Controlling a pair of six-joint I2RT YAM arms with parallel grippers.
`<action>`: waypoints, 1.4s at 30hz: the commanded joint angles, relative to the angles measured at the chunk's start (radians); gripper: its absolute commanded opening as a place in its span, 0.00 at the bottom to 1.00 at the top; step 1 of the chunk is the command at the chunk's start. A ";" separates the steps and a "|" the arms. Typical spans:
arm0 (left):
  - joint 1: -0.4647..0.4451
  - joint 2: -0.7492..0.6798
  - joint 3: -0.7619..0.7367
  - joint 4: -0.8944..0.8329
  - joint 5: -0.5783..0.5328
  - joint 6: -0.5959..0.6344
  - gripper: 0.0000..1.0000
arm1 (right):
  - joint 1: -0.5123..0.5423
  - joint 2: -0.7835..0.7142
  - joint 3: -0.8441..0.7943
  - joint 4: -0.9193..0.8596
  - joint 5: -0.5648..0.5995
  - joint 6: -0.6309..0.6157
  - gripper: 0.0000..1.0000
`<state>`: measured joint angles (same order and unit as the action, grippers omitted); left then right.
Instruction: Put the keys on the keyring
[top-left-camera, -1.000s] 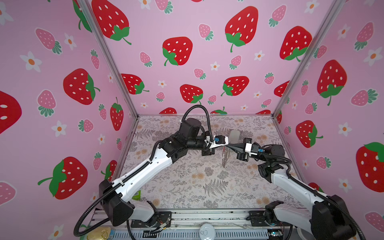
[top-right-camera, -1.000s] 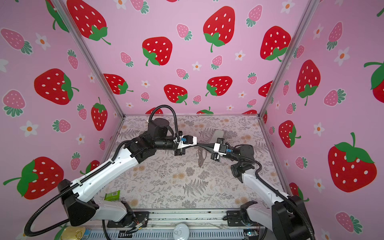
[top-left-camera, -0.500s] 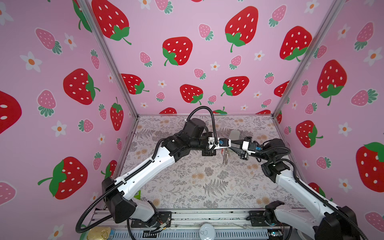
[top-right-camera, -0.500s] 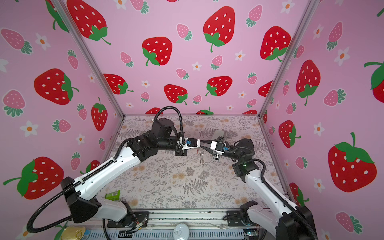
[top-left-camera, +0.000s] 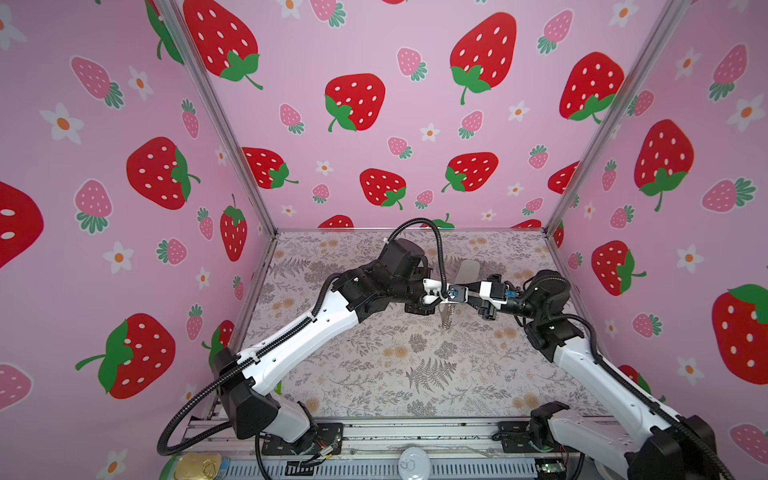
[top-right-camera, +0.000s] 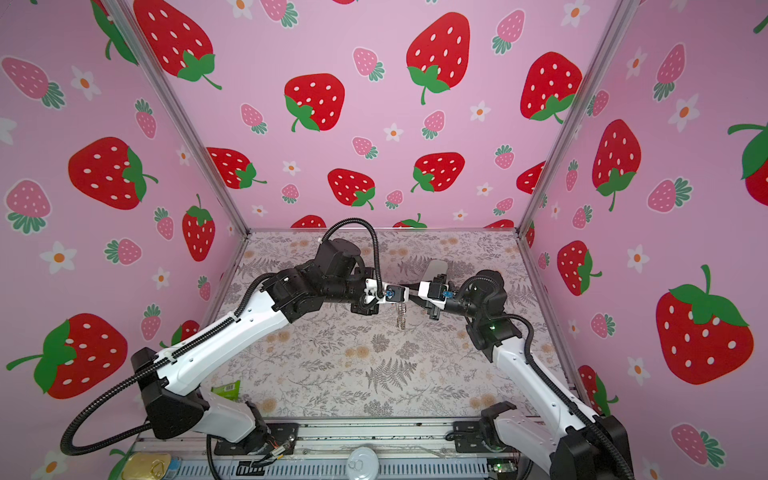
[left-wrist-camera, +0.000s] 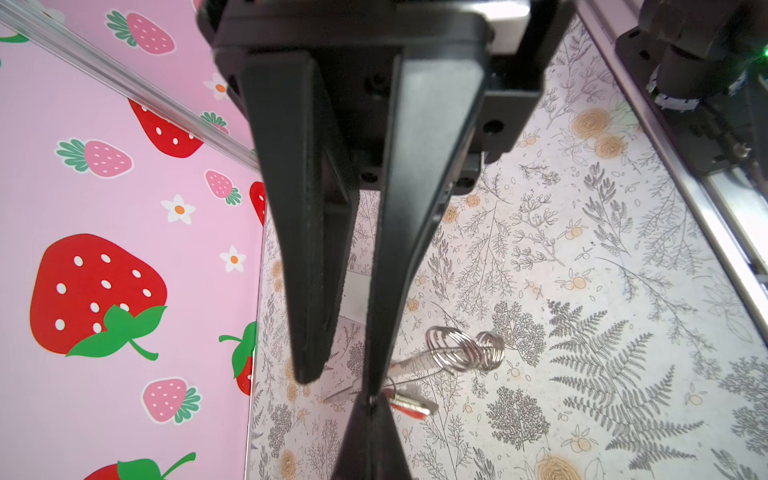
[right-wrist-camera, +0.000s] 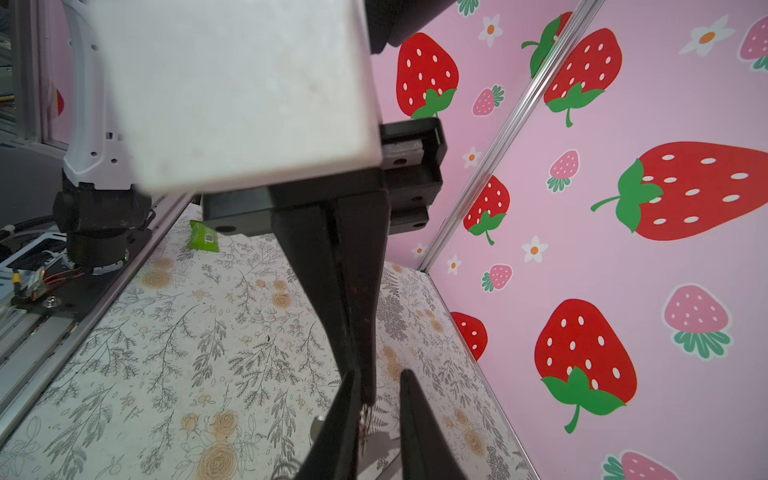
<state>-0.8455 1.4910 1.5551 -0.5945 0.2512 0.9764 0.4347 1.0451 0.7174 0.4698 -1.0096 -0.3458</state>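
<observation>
step in hand: from where i stand, the two grippers are nose to nose in mid-air over the middle of the table. i judge this to be the threading itself, working the key's hole onto a ring.
doing it well: the holding arm wants to be rock steady while the other makes only tiny moves. the ring should be presented edge-on and the key fed along its coil, not shoved across it. the rings hang loose, so any jerk would set them swinging.
left gripper: fully shut, with no gap between its fingers.
right gripper: fingers slightly parted and closing, the tip touching one finger of the left gripper. i see no key pinched between them.
keyring: held up off the table, its silver rings bunched just beside the left gripper's tip. in both top views the chain dangles below where the grippers meet.
keys: only a sliver of red tag with a bit of metal shows, just beside the right gripper's tip and near the rings. i can't see it threaded on any ring.
around: the floral table lies below. a pale oblong case lies on its far side behind the grippers, apart from both.
</observation>
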 joint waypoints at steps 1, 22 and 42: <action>-0.006 -0.005 0.056 -0.007 -0.001 0.030 0.00 | -0.010 -0.004 0.019 -0.023 -0.038 -0.026 0.19; -0.023 0.021 0.082 -0.005 -0.010 0.032 0.00 | -0.013 0.037 0.031 -0.040 -0.046 -0.043 0.05; 0.142 -0.079 -0.093 0.188 0.294 -0.296 0.29 | -0.013 0.026 -0.052 0.248 -0.066 0.117 0.00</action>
<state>-0.7055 1.4216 1.4662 -0.4561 0.4225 0.7498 0.4267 1.0855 0.6643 0.6388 -1.0458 -0.2520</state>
